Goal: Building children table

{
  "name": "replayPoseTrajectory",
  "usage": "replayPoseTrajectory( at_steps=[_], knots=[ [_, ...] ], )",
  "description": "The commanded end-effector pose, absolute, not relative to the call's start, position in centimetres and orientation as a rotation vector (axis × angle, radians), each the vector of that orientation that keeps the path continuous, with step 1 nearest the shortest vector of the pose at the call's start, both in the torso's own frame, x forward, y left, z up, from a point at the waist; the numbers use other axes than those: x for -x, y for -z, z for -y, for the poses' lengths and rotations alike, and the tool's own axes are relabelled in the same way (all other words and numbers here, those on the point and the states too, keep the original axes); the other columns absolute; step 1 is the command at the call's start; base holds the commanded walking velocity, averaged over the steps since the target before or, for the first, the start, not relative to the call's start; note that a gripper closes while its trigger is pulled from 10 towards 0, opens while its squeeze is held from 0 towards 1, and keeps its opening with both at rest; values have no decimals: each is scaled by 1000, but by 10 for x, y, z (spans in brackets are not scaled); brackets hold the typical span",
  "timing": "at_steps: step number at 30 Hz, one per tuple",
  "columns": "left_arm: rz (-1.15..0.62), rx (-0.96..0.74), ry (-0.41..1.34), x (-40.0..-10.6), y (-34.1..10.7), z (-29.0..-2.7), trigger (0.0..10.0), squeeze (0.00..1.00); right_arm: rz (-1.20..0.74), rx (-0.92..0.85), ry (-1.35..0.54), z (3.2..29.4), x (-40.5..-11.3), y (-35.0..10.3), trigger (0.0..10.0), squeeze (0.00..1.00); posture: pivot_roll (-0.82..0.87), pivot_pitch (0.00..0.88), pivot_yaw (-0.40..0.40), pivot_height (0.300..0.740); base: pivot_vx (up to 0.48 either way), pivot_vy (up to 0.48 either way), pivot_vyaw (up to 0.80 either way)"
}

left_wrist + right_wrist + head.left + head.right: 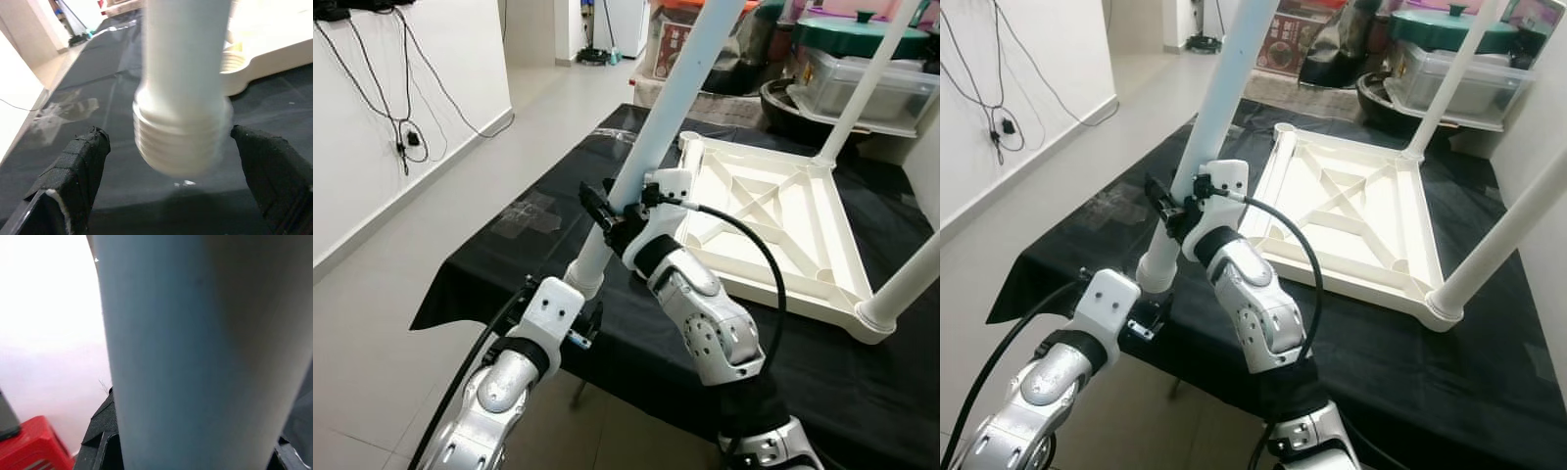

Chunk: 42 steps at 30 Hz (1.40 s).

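We see one white tabletop (773,220) lying upside down on the black-covered bench (509,264), with two legs already standing in its corners — one at the far corner (867,83), one at the near right corner (906,284). A third, loose leg (671,117) is held tilted above the bench's near left part, threaded end (182,142) down and clear of the cloth, just beside the tabletop's left edge. The right gripper (612,211) clamps that leg partway up its shaft; in the right wrist view the shaft sits tight between its fingers (100,433). The left gripper (176,161) sits under the threaded end, fingers (78,166) spread on either side of it — not touching the thread as far as we can tell. One empty threaded socket (234,62) shows on the tabletop corner just behind the leg's tip. Storage tubs (862,69) are stacked beyond the bench.
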<state>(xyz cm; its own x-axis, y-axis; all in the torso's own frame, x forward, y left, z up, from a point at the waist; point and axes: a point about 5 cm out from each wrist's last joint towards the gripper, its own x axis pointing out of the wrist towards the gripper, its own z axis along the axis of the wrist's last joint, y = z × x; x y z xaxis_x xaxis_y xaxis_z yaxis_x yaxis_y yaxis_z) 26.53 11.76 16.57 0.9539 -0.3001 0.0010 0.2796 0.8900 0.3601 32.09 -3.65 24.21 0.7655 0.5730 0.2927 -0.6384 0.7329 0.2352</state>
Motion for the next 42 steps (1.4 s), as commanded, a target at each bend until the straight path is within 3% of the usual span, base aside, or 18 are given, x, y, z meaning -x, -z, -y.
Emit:
replayPoseTrajectory(
  at_steps=[1, 14, 29, 30, 31, 33, 34, 42],
  knots=[
    [54, -372, 301, -266, -162, -117, 10000, 0, 208, -345, -684, 38, -317, -243, 10000, 0, 218, 31, -94, 740, 0, 0, 0],
    [49, -363, 287, -265, -160, -126, 10000, 0, 179, -365, -729, 33, -308, -243, 10000, 0, 214, 40, -97, 740, 0, 0, 0],
    [73, -330, 301, -278, -160, -112, 10000, 0, 157, -383, -750, 29, -301, -244, 10000, 0, 206, 43, -96, 740, 0, 0, 0],
    [80, -326, 299, -280, -161, -110, 6196, 0, 154, -386, -751, 28, -300, -244, 10000, 0, 206, 43, -96, 740, 0, 0, 0],
    [83, -318, 300, -282, -161, -109, 510, 0, 152, -388, -753, 28, -300, -244, 10000, 0, 206, 43, -96, 740, 0, 0, 0],
    [83, -318, 300, -282, -161, -109, 510, 0, 152, -388, -753, 28, -300, -244, 10000, 0, 206, 43, -96, 740, 0, 0, 0],
    [88, -305, 307, -284, -161, -105, 0, 0, 151, -390, -756, 27, -299, -243, 10000, 0, 205, 41, -95, 740, 0, 0, 0],
    [94, -311, 315, -282, -160, -103, 0, 0, 188, -367, -704, 34, -306, -247, 10000, 0, 209, 40, -95, 740, 0, 0, 0]
  ],
)
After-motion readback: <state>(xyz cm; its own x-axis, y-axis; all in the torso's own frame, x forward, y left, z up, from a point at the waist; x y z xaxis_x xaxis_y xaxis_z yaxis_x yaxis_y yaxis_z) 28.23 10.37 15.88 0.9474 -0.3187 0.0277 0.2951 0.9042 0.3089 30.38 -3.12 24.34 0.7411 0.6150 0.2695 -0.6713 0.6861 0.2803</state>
